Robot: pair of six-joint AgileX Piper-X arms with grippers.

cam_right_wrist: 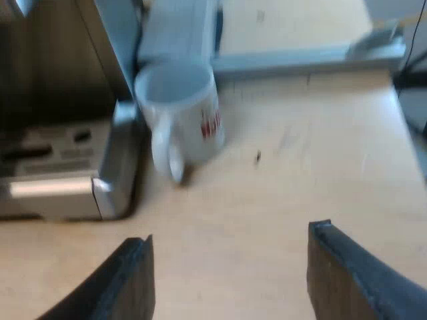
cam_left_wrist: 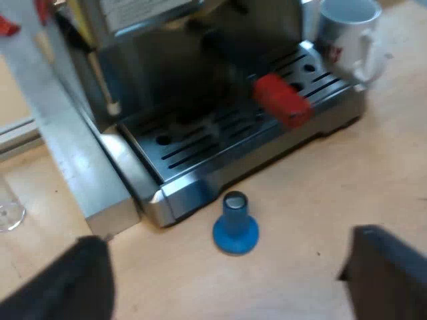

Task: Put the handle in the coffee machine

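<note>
Red plastic is capping the dark handle, which is reaching out from the front of the coffee machine and hanging over the slotted steel drip tray. The metal part of the holder is sitting in shadow under the machine's head, so whether it is locked in place cannot be told. A blue tamper is standing upright on the pale wooden bench, just beside the front edge of the drip tray and touching neither pincer. A white mug with red print is standing on the bench close against the side of the machine, near the corner of the tray. The base of a clear glass is showing beside a grey metal bar that is running along the machine's other side. The left pincer is hovering above the bench near the tamper, its two black fingers spread wide and gripping nothing. The right pincer is hanging over bare bench near the mug and the tray corner, its fingers likewise spread apart and holding nothing.
</note>
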